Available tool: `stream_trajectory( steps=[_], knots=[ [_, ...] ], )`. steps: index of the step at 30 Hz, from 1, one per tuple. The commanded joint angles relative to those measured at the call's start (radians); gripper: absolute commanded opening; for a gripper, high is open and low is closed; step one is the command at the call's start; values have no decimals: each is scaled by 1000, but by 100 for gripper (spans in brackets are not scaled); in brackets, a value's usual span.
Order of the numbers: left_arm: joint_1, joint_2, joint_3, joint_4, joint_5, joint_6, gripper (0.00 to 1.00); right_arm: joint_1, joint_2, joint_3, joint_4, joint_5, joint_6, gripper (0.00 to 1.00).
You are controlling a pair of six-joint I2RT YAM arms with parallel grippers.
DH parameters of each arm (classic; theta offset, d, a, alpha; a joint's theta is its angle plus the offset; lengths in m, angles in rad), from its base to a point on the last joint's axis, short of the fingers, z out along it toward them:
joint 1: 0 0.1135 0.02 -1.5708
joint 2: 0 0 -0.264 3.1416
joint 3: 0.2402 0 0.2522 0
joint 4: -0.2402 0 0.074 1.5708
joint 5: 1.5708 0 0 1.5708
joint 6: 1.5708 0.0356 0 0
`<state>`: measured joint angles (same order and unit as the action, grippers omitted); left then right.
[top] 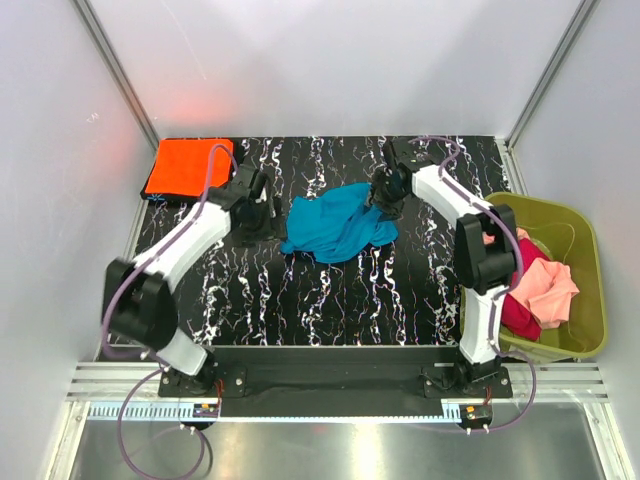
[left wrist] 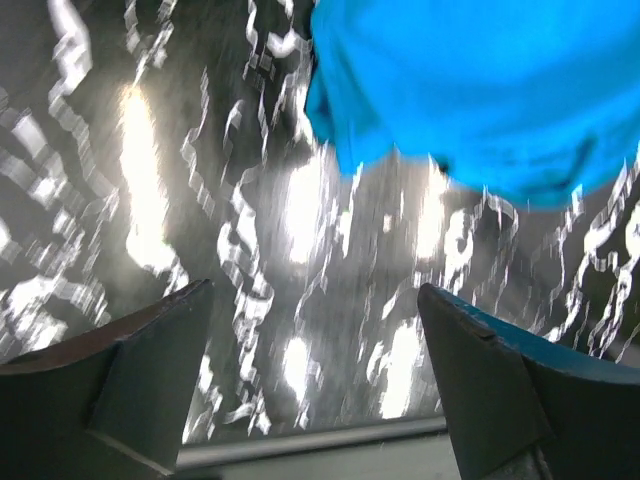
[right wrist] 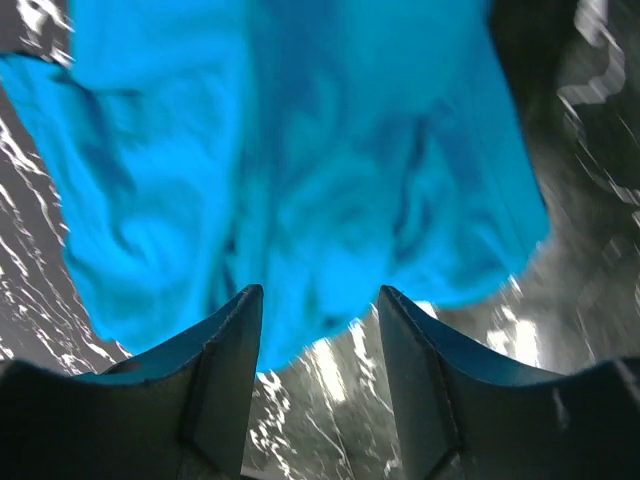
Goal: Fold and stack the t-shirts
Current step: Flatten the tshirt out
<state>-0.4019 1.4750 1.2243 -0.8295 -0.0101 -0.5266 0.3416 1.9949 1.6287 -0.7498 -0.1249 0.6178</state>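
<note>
Teal-blue t-shirt [right wrist: 300, 150] lies just beyond right fingers [right wrist: 225, 350].

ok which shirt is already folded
The bright orange cloth t-shirt, far left: a neat flat rectangle. The teal-blue t-shirt lies crumpled in the middle; the pink t-shirt and magenta-red t-shirt are heaped in the olive-green plastic bin.

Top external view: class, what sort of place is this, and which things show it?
Probably a robot lab test cell: plain white walls on metal framing, a left arm and right arm bolted to a base plate, a teal t-shirt on a marbled table.
</note>
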Motion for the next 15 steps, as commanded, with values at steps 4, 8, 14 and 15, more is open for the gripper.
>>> stream_trajectory(
  steps=[4, 8, 14, 15],
  knots=[
    [78, 260, 136, 153, 197, 13, 86, 11, 111, 218, 38, -53, -64, 58],
    [92, 390, 207, 150, 240, 11, 86, 4, 202, 325, -5, -41, -70, 59],
    [110, 527, 290, 151, 289, 8, 84, -15, 317, 427, -49, -39, -78, 57],
    [110, 541, 308, 148, 291, 8, 83, -22, 330, 431, -60, -41, -78, 56]
  ],
)
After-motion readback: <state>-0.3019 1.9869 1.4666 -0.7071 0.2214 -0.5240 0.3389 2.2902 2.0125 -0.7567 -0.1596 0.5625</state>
